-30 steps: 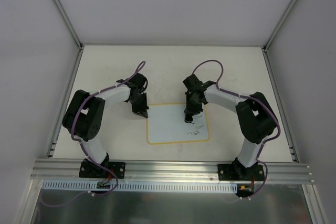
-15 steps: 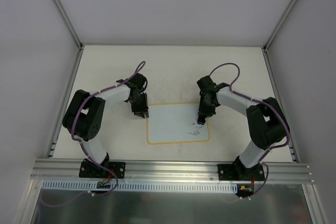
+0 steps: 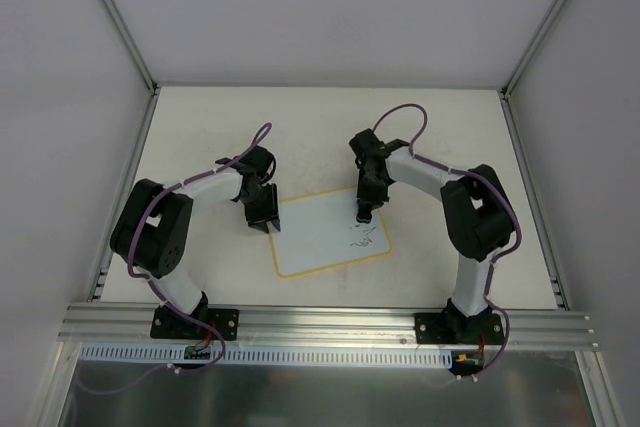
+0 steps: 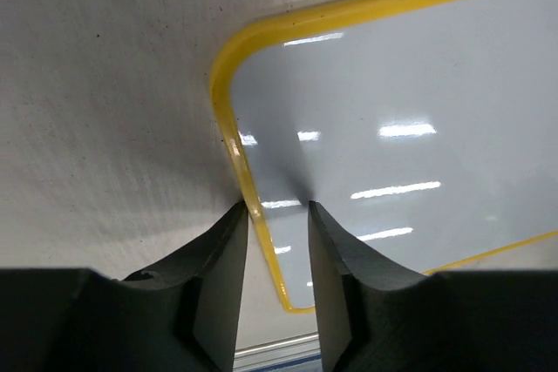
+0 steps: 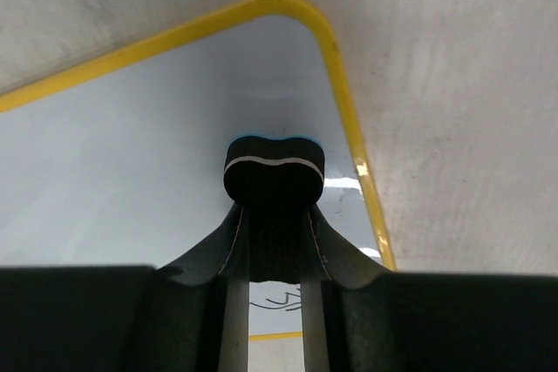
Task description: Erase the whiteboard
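Right hand point(image 5: 275, 215) clamps a dark eraser point(image 5: 275, 172) against the whiteboard point(image 3: 320, 242); left hand point(image 4: 277, 208), fingers slightly parted, straddles its yellow rim on the tabletop point(image 3: 450, 127).

No legible text or labels anywhere, only unreadable dark scribbles point(image 3: 366, 238) on the whiteboard point(image 3: 322, 235)

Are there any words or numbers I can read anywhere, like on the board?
None can be read. The whiteboard has only a few dark scribbles near its right edge, too small and loopy to read as letters. The eraser in the right hand shows no print.
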Controlling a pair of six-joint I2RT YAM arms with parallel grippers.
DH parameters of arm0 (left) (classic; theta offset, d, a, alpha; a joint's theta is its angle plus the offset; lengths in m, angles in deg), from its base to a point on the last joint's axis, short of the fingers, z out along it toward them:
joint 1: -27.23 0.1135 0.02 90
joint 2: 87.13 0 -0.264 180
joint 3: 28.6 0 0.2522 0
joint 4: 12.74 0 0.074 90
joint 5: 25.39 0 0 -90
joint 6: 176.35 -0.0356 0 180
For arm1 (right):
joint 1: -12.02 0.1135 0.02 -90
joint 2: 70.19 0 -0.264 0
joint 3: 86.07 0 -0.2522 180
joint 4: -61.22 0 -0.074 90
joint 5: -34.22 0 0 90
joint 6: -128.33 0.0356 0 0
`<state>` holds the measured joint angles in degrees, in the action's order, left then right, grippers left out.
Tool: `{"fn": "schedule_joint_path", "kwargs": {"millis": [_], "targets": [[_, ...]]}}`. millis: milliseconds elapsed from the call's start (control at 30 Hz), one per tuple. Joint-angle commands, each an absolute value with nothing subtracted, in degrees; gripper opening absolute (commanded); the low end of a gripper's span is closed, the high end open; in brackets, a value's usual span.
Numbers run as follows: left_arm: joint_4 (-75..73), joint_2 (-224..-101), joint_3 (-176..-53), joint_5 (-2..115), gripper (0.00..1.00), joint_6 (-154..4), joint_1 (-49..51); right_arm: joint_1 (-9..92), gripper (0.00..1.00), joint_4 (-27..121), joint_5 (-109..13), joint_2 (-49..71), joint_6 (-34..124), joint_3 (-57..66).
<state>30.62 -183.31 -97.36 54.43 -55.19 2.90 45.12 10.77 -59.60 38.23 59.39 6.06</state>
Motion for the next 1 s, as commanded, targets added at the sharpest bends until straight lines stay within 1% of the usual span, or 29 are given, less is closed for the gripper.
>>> {"fn": "schedule_joint_path", "kwargs": {"millis": [0, 33, 67, 167, 200, 433, 533, 633, 800, 967], "targets": [[32.4, -183.6, -96.2, 55.1, 0.31, -54.4, 2.4, 47.0, 0.00, 11.2, -59.0, 42.0, 61.4, 1.8], [32.4, -184.0, -96.3, 55.4, 0.27, -54.4, 2.4, 47.7, 0.00, 11.1, -59.0, 42.8, 61.3, -0.3], [32.4, -184.3, -96.8, 55.8, 0.17, -54.5, 2.5, 48.0, 0.00, 11.2, -58.9, 43.4, 60.3, -1.4], [32.5, -185.5, -97.7, 56.4, 0.06, -54.4, 2.4, 49.6, 0.00, 11.0, -59.5, 44.5, 57.3, -4.5], [32.5, -185.9, -97.9, 57.0, 0.00, -54.4, 2.4, 50.0, 0.00, 11.0, -59.3, 44.3, 56.6, -4.8], [32.5, -187.7, -99.7, 58.2, 0.00, -54.6, 2.6, 55.4, 0.00, 9.0, -57.9, 43.9, 52.7, -3.8], [32.5, -188.4, -100.5, 58.1, 0.00, -54.7, 2.5, 56.8, 0.00, 9.0, -57.8, 43.9, 54.4, -0.2], [32.6, -188.8, -100.9, 58.3, 0.00, -54.9, 2.6, 55.8, 0.00, 9.0, -60.4, 42.8, 55.0, 3.9], [32.7, -188.4, -100.2, 58.8, 0.00, -55.1, 3.3, 48.2, 0.00, 9.0, -63.0, 37.7, 57.0, 11.9], [32.8, -187.9, -99.6, 59.3, 0.00, -55.4, 4.1, 39.5, 0.00, 9.0, -64.2, 30.0, 58.5, 19.5]]}}
